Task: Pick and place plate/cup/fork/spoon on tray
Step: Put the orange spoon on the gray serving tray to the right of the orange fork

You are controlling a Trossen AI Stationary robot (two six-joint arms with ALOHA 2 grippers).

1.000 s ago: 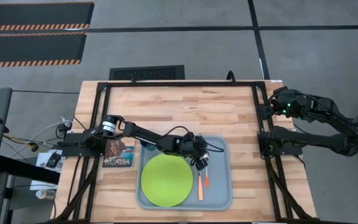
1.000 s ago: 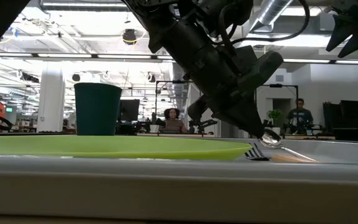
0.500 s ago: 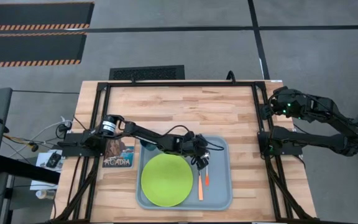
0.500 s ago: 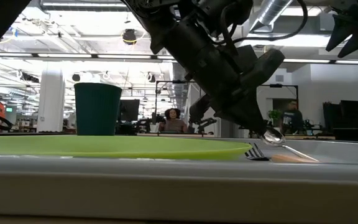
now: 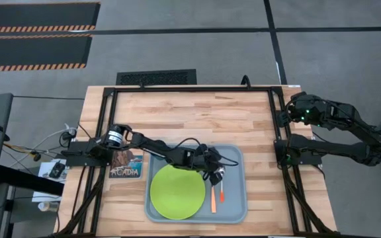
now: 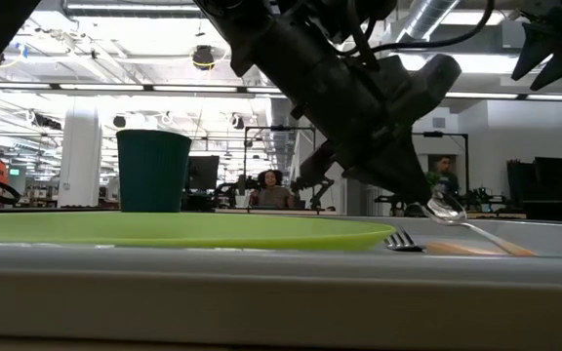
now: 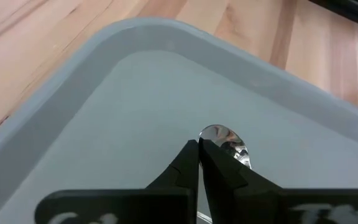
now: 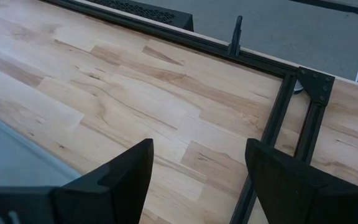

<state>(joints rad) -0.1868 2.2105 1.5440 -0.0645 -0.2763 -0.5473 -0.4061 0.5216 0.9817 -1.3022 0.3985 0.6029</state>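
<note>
Shifted right: left end effector (image 6: 420, 200) | spoon (image 6: 449, 208), silver bowl, seemingly gripped

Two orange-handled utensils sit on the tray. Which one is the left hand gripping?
The spoon, the one farther from the plate. The left hand is shut on its neck, round bowl showing past the fingertips. The fork lies free beside the plate.

From above, the spoon bowl shows beside the left gripper (image 5: 214, 173), and the arm hides most of the cup (image 5: 157, 153). In the left wrist view the fingers cover the spoon's handle
</note>
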